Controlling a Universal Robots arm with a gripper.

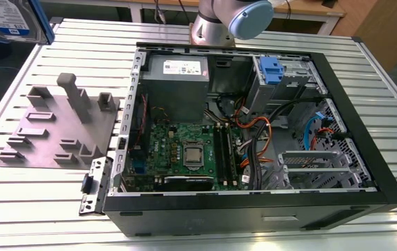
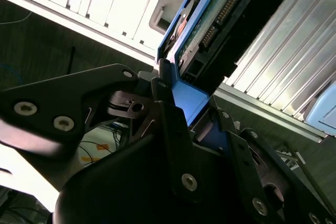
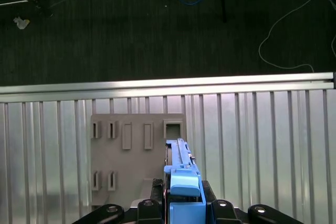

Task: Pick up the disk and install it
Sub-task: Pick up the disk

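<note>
Surface: a slatted aluminium surface [image 1: 31,204] carries everything. In the first wrist view, dark carpet floor [image 3: 157,35] lies past its edge.
Disk: the disk [image 1: 9,18] sits at eleven o'clock in the exterior view. Its white-and-blue label faces the camera and a blue carrier frames it.
Disk, close up: in the second wrist view the disk [image 2: 210,19] shows its green circuit board and a row of connector pins. In the first wrist view it [image 3: 181,163] is seen edge-on.
Jaws: pinching the disk at its blue end [image 2: 190,102], with black fingers [image 2: 168,124] pressed against both sides.
Fixture plate: a grey fixture plate [image 3: 135,167] with slotted holders lies behind the disk in the first wrist view. In the exterior view it [image 1: 48,130] lies at nine o'clock of the computer case, just beside it.
Computer case: an open black tower [image 1: 369,136] lies on its side at the middle of the surface.
Inside the case: the grey power supply [image 1: 177,83] is at twelve o'clock and a blue-tabbed carrier [image 1: 271,70] at one o'clock. The green motherboard [image 1: 184,146] is at six o'clock, with orange cables [image 1: 254,125] between them.
Arm: the arm's base [image 1: 216,26] stands at twelve o'clock, just past the case.
</note>
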